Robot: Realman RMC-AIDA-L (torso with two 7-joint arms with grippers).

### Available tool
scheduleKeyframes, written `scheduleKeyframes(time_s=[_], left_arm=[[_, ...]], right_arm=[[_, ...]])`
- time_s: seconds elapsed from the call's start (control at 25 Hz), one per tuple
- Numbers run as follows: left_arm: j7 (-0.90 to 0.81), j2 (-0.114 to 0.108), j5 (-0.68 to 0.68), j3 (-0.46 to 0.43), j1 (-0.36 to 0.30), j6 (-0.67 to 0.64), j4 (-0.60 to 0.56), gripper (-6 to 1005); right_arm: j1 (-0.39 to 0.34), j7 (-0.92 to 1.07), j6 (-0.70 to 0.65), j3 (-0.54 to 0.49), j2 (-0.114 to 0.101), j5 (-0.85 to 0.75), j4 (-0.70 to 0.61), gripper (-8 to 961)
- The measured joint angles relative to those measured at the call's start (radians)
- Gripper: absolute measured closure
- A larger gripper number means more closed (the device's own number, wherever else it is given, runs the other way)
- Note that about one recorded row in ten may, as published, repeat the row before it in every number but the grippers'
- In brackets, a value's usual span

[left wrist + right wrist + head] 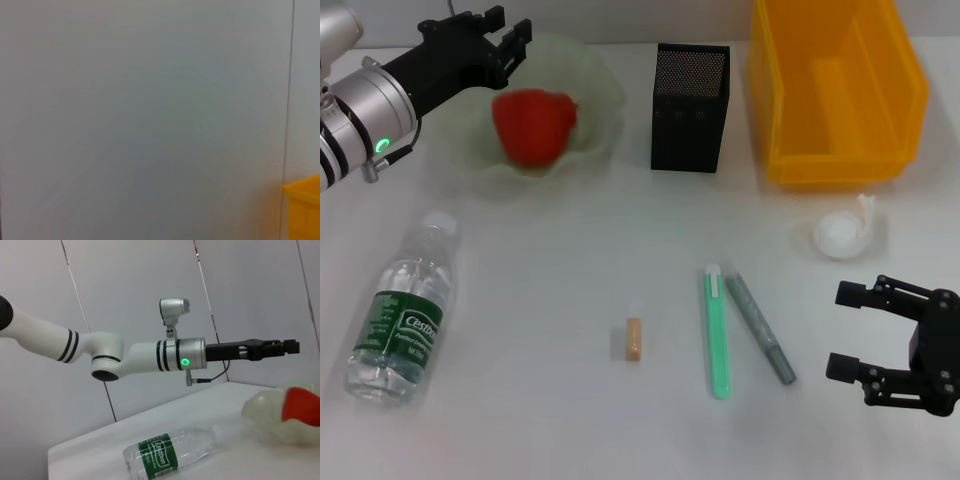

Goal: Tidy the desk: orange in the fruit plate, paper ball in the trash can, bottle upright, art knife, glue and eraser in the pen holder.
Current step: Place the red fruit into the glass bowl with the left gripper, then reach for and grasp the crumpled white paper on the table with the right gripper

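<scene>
The orange (533, 125), which looked red in these views, sat in the pale green fruit plate (595, 95) at the far left of the white table (550, 400), so that part of the task appeared finished. The left gripper (502, 42) hung above the plate's far rim, fingers only partly open and holding nothing, clear of the fruit. The bottle (403, 308) lay on its side near the left edge, cap pointing away from the robot, not yet stood up. Mid-table lay the small tan eraser (634, 339), and to its right the green art knife (717, 331) and the grey glue (759, 327) stick, side by side and nearly touching at their far ends. The black mesh pen holder (690, 108) stood beyond them, next to the yellow trash can (835, 90). The paper ball (843, 233) sat just in front of the can. The right gripper (847, 331) hovered above the table at the near right, jaws wide apart and empty. Risks as judged: the round bottle may roll when gripped on its side; picking up the knife could nudge the glue because they lie so close; the light paper ball could skid away from closing fingers.
</scene>
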State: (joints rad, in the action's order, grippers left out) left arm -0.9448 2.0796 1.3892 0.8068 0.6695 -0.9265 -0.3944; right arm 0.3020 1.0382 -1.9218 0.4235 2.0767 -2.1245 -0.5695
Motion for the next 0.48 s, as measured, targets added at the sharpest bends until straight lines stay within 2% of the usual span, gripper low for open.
scheduleKeyframes(time_s=[0.08,0.24,0.32,0.48], left_arm=[[0.0,0.0,0.0,0.0,0.0,0.0,0.0,645],[-0.026,-0.003,-0.005,0.0,-0.027,-0.086,-0.007,533],[-0.074,-0.008,0.007,0.029,-0.095,-0.259,-0.05,480],[-0.075,-0.009,0.009,0.122,-0.177,-0.413,-0.093,375]], right_arm=[[0.0,0.001,0.001,-0.002,0.001,0.0,0.0,115],[0.0,0.008,-0.017,-0.02,0.002,0.01,-0.001,115],[-0.004,0.02,-0.053,-0.053,-0.001,0.023,-0.018,114],[-0.008,0.083,-0.127,-0.132,-0.005,0.046,-0.135,114]])
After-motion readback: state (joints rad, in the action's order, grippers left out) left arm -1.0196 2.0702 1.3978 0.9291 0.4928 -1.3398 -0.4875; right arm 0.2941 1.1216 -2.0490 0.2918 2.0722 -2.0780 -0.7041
